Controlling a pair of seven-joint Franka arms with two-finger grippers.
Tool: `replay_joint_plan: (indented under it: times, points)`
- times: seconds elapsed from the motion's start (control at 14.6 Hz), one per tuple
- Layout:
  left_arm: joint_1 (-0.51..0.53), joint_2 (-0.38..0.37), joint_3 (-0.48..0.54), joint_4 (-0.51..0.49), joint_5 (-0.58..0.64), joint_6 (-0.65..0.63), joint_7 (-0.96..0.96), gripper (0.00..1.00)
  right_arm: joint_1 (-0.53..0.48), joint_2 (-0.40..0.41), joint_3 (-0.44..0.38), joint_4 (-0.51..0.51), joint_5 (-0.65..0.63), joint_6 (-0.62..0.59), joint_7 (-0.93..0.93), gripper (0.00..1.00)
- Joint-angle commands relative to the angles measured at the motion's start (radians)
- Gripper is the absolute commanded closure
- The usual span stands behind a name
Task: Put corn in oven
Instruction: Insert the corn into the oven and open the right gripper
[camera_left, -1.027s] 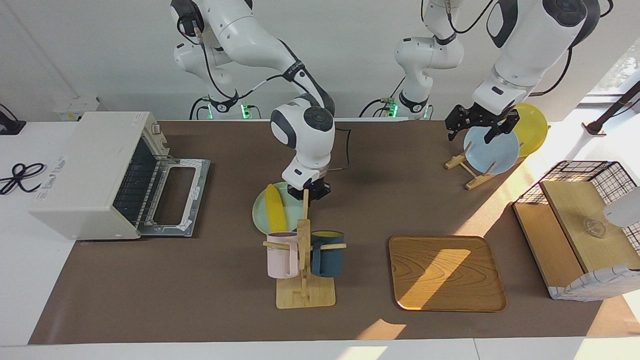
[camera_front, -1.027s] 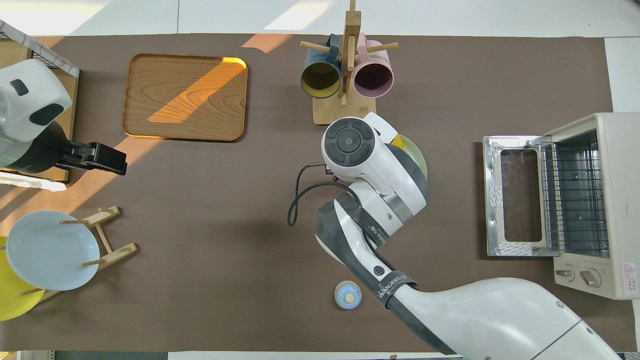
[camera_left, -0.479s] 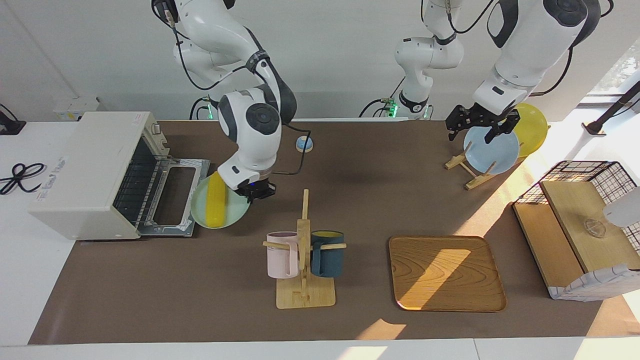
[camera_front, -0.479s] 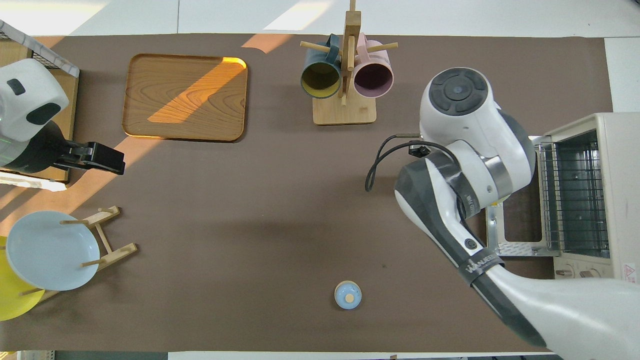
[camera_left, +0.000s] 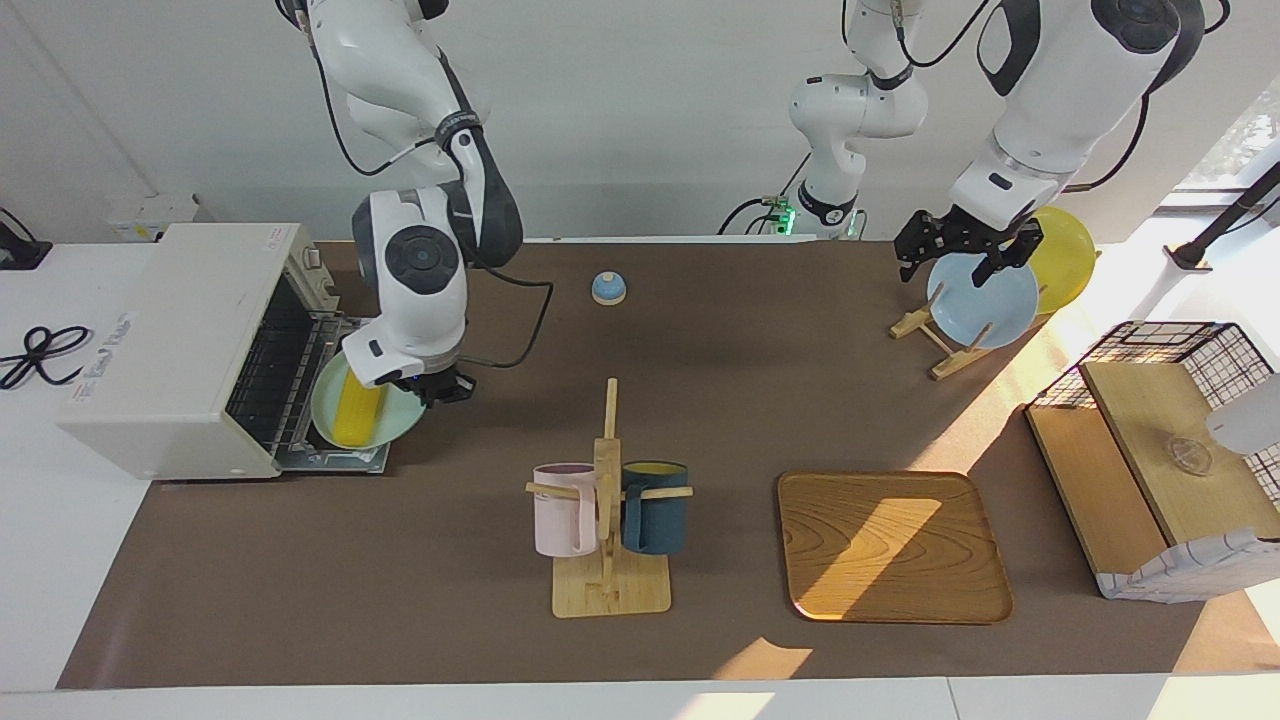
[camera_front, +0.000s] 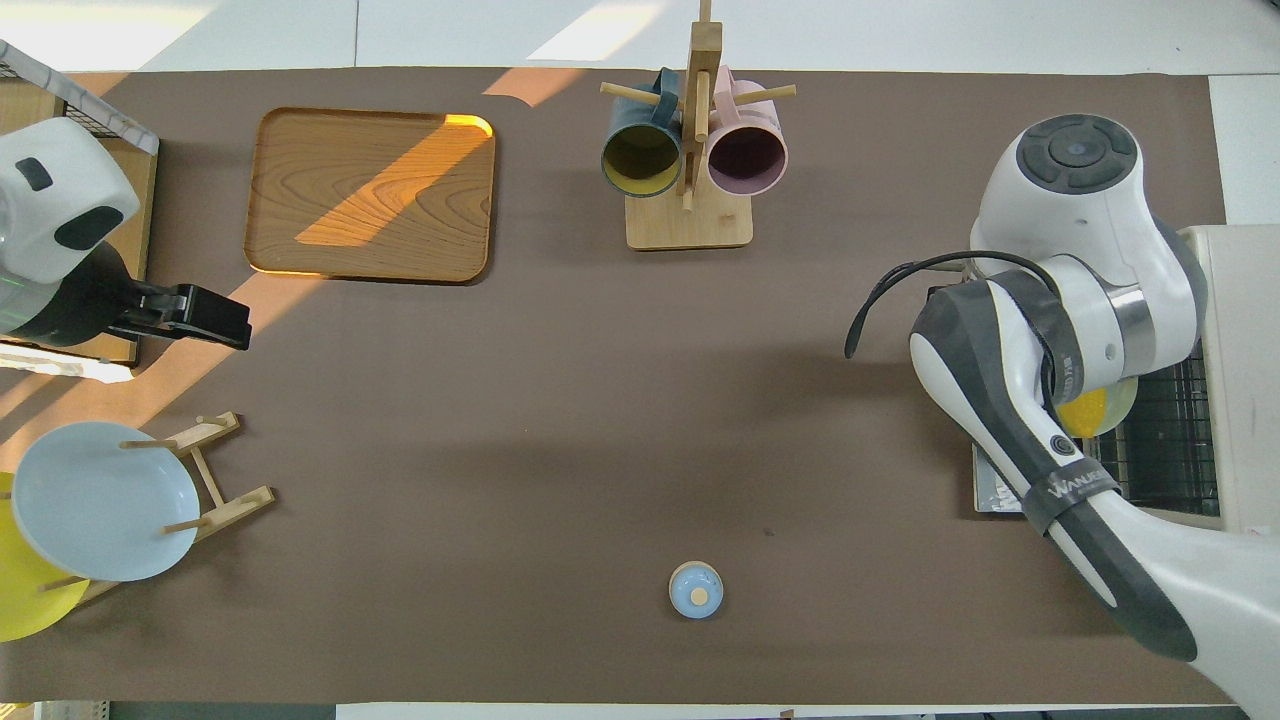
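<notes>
1. Holding a pale green plate (camera_left: 392, 420) by its rim, the right gripper (camera_left: 437, 386) pinches it over the oven's (camera_left: 190, 345) lowered door (camera_left: 352, 452), at the right arm's end of the table.
2. Corn (camera_left: 358, 412): a smooth yellow cob lying loose on that plate, just in front of the wire rack (camera_left: 270, 375). Judged light, stiff and prone to roll; best carried level on the plate, or gripped across its middle.
3. Left gripper (camera_left: 962, 250): fingers spread, waiting over the blue plate (camera_left: 985, 302) on the wooden rack, at the left arm's end.
4. Mug stand (camera_left: 608, 545), wooden tray (camera_left: 890, 545), small blue knob (camera_left: 608, 288): well apart from the oven.
</notes>
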Motion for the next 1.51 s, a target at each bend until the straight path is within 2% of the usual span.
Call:
replay_joint_plan:
  times: [0.0,0.21,0.62,0.89,0.96,1.03,1.16,1.37,1.44]
  points:
    - [0.015,-0.014,-0.007,-0.013,0.01,0.009,0.011,0.0,-0.095,-0.064,0.015,-0.052,-0.02,-0.005,-0.13,1.0]
    - [0.019,-0.014,0.001,-0.013,0.01,0.009,0.009,0.0,-0.186,-0.082,0.016,-0.085,-0.013,0.002,-0.218,1.0]
    - [0.017,-0.014,0.001,-0.013,0.01,0.009,0.011,0.0,-0.217,-0.122,0.018,-0.222,0.009,0.126,-0.223,1.0]
    - [0.017,-0.014,0.001,-0.013,0.01,0.009,0.011,0.0,-0.226,-0.122,0.018,-0.23,0.01,0.15,-0.225,1.0]
    - [0.017,-0.014,0.001,-0.013,0.01,0.009,0.011,0.0,-0.225,-0.122,0.019,-0.23,0.01,0.163,-0.223,0.97]
    - [0.017,-0.014,0.001,-0.013,0.01,0.009,0.011,0.0,-0.225,-0.121,0.019,-0.226,0.012,0.165,-0.223,0.89]
    - [0.017,-0.014,0.001,-0.013,0.01,0.009,0.009,0.0,-0.214,-0.116,0.019,-0.216,0.039,0.165,-0.229,0.61]
    - [0.017,-0.014,0.001,-0.013,0.01,0.009,0.009,0.0,-0.153,-0.102,0.021,-0.17,0.058,0.151,-0.231,0.53]
    - [0.017,-0.014,0.001,-0.013,0.01,0.009,0.009,0.0,-0.14,-0.099,0.022,-0.164,0.058,0.16,-0.229,0.54]
